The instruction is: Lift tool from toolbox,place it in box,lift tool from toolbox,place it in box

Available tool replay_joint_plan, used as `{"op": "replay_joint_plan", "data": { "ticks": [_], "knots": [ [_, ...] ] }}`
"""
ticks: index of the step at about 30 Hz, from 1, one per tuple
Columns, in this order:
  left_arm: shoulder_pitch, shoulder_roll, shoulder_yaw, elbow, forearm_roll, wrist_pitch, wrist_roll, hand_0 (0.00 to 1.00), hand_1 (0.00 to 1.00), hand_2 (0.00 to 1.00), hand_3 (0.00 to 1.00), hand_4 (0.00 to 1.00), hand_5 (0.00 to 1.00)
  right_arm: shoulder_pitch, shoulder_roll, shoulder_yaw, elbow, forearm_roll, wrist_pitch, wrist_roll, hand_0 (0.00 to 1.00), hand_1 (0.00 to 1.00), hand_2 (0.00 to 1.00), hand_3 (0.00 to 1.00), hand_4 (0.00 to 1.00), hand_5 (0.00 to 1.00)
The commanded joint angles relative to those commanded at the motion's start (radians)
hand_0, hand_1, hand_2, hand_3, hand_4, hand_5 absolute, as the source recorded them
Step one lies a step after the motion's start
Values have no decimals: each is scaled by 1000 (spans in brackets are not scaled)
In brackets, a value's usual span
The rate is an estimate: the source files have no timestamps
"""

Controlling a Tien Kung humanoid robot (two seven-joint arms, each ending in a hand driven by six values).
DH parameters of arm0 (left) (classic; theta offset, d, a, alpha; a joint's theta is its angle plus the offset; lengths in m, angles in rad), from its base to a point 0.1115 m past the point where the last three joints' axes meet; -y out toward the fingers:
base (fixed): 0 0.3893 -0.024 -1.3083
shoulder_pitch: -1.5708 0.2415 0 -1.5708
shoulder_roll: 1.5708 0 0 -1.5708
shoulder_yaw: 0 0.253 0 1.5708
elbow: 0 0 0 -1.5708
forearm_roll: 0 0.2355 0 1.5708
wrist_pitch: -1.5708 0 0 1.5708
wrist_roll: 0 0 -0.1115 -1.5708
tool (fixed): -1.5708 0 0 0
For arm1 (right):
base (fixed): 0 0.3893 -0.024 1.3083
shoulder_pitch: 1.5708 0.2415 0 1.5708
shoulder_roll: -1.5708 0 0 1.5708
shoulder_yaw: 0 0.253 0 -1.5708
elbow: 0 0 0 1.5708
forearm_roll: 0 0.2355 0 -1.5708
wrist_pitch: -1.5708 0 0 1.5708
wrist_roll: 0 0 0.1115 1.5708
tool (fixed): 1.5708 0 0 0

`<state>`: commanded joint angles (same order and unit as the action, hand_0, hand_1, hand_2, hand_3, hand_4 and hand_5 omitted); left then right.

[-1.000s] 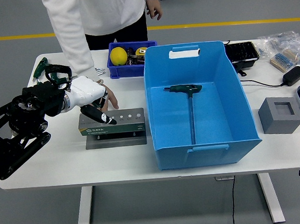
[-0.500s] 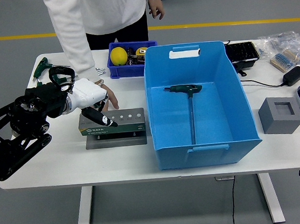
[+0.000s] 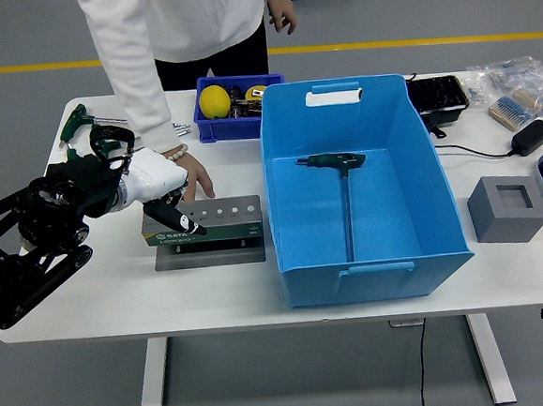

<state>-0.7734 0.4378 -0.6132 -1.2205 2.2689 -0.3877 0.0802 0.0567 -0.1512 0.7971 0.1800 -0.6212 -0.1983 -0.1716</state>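
Note:
The toolbox [image 3: 215, 222] is a green and grey tool stand with a row of holes on top, standing on a metal plate left of the big blue box [image 3: 360, 191]. One green T-handle tool [image 3: 341, 165] lies inside the blue box. My left hand [image 3: 165, 194] hangs over the stand's left end, open, with a black finger [image 3: 179, 218] stretched down across the stand's front corner and nothing held. A person's hand [image 3: 195, 181] rests on the table just behind the stand, close to my hand.
More green-handled tools [image 3: 92, 132] lie at the table's far left. A small blue bin [image 3: 235, 98] with a yellow ball stands behind the stand. At the right are a grey foam block [image 3: 506, 208], a black tray [image 3: 437, 94], a charger and bags.
My left hand has slid slightly left and down along the stand's left end. The person's hand stays behind the stand. The tool in the blue box has not moved.

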Motion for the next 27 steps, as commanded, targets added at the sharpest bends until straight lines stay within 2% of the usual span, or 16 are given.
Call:
{"op": "replay_joint_plan", "data": {
  "ticks": [4, 5, 10, 11, 16, 17, 20, 22, 23, 27],
  "knots": [
    [-2, 0, 4, 2, 0, 3, -2, 663, 486, 404, 326, 998, 998, -1, 0, -2, 0, 2, 0, 0, 703, 661, 748, 680, 887, 835],
    [-3, 0, 5, 3, 0, 4, -2, 629, 376, 303, 286, 998, 998, -1, 0, -3, 0, 2, 0, 0, 704, 660, 749, 679, 886, 836],
    [-5, -1, 12, 7, 0, 8, -4, 629, 376, 303, 286, 998, 998, 0, 1, 0, 0, 1, -1, 0, 704, 660, 749, 679, 886, 836],
    [-6, -1, 13, 9, 0, 8, -5, 564, 255, 224, 237, 998, 998, 1, 1, 0, 0, 2, -1, 0, 702, 661, 748, 678, 886, 836],
    [-5, -1, 20, 16, 0, 22, -11, 564, 255, 224, 237, 998, 998, 2, 0, 0, 0, 4, -2, 1, 702, 661, 748, 678, 886, 836],
    [-5, -1, 21, 17, 0, 25, -13, 451, 164, 150, 171, 998, 998, 3, 0, 0, 0, 4, -2, 1, 702, 661, 748, 679, 886, 836],
    [-5, -1, 21, 24, 0, 35, -18, 451, 164, 150, 171, 998, 998, 3, 0, 3, 0, 0, -2, 0, 702, 661, 748, 679, 886, 836],
    [-3, 0, 21, 29, 0, 48, -25, 451, 164, 150, 171, 998, 998, 4, 0, 5, 0, -2, -1, 0, 702, 661, 748, 679, 886, 836],
    [-2, 0, 22, 31, 0, 56, -29, 364, 90, 98, 115, 998, 955, 4, 0, 6, 0, -4, -1, -1, 702, 661, 748, 679, 886, 836],
    [1, 2, 23, 37, 0, 106, -53, 364, 90, 98, 115, 998, 955, 4, 0, 8, 0, -7, -1, -1, 702, 661, 747, 678, 885, 836]
  ]
}}
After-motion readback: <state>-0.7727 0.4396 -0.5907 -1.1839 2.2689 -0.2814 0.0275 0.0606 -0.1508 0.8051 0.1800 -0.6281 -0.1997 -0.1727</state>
